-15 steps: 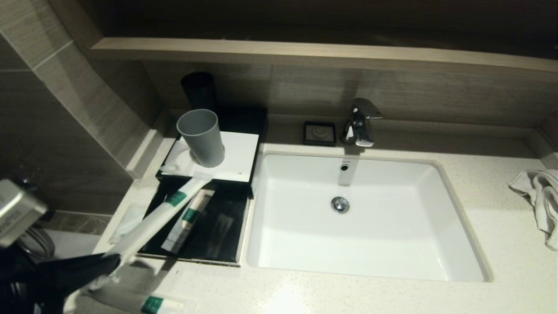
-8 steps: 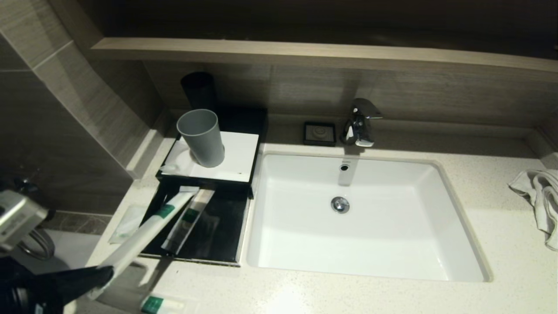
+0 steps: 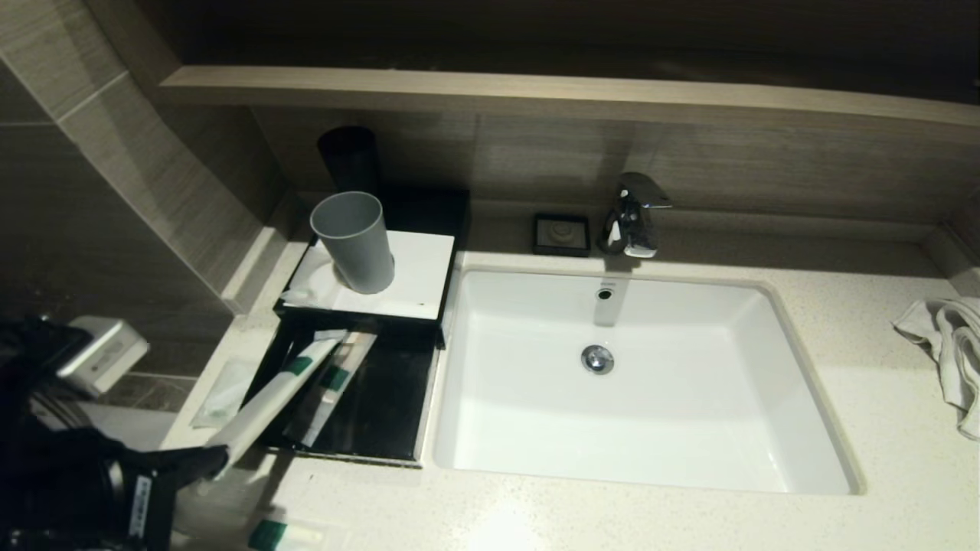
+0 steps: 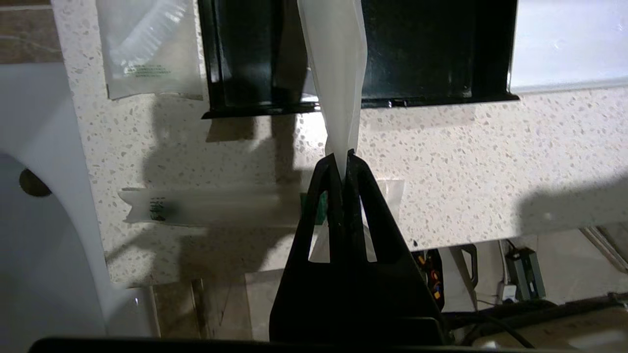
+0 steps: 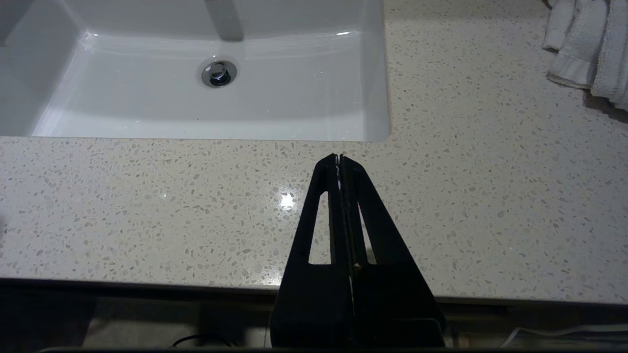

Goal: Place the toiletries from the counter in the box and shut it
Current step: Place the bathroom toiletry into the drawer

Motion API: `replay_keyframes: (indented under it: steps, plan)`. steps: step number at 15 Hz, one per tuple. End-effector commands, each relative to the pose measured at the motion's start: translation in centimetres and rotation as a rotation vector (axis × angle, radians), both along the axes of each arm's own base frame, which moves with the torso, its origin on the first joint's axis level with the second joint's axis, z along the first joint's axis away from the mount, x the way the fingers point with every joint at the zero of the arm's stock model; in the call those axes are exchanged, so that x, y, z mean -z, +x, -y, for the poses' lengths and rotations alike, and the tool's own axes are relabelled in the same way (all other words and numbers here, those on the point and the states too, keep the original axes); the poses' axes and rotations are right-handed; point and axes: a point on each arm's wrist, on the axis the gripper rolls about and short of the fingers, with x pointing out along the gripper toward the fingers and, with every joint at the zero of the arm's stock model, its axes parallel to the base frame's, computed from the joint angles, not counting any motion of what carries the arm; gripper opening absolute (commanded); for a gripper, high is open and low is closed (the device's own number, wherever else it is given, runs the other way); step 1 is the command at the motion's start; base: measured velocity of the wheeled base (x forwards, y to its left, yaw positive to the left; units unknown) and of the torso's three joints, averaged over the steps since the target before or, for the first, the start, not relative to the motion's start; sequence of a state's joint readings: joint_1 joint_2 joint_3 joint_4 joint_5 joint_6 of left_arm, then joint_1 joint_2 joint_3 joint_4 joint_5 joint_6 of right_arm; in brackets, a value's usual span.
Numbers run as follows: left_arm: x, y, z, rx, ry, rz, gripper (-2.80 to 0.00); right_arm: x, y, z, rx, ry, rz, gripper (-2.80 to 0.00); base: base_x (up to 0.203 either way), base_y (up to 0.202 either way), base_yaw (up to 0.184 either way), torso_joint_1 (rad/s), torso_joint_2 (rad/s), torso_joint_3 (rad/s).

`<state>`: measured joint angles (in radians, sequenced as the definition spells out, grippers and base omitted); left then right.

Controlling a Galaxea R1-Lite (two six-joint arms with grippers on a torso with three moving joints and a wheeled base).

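The black box has a white top panel, and its shallow drawer stands pulled out. My left gripper is shut on the near end of a long white packet with a green label. That packet slants over the drawer's front left corner, its far end inside. In the left wrist view the gripper pinches the packet just before the drawer. A second packet lies in the drawer. Another packet and a clear sachet lie on the counter. My right gripper is shut and empty.
A grey cup stands on the box's white top, with a black cup behind it. The sink, faucet and soap dish lie to the right. A white towel is at the far right.
The left gripper has brought the held packet down. Its far end has dropped from the front edge of the white top into the drawer. The right arm has not moved.
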<state>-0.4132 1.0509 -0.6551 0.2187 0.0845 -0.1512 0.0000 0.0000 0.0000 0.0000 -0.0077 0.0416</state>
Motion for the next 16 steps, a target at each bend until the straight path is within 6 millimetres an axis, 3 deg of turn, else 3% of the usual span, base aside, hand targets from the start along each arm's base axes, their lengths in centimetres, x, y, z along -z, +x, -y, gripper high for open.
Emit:
replay_keyframes:
  steps: [1, 5, 12, 16]
  plan:
    - [0.6, 1.4, 0.5, -0.034, 0.024, -0.024, -2.80, 0.0, 0.0, 0.0, 0.000, 0.001, 0.000, -2.80, 0.000, 0.000, 0.000, 0.000, 0.00, 0.000]
    - [1.0, 3.0, 1.2, -0.037, 0.027, -0.023, -2.80, 0.0, 0.0, 0.0, 0.000, 0.001, 0.000, -2.80, 0.000, 0.000, 0.000, 0.000, 0.00, 0.000]
    - [1.9, 7.4, 3.0, -0.023, 0.054, -0.020, -2.80, 0.0, 0.0, 0.0, 0.000, 0.001, 0.000, -2.80, 0.000, 0.000, 0.000, 0.000, 0.00, 0.000]
    - [2.9, 9.4, 3.0, -0.043, 0.079, -0.014, -2.80, 0.0, 0.0, 0.0, 0.001, 0.001, 0.000, -2.80, 0.000, 0.000, 0.000, 0.000, 0.00, 0.000]
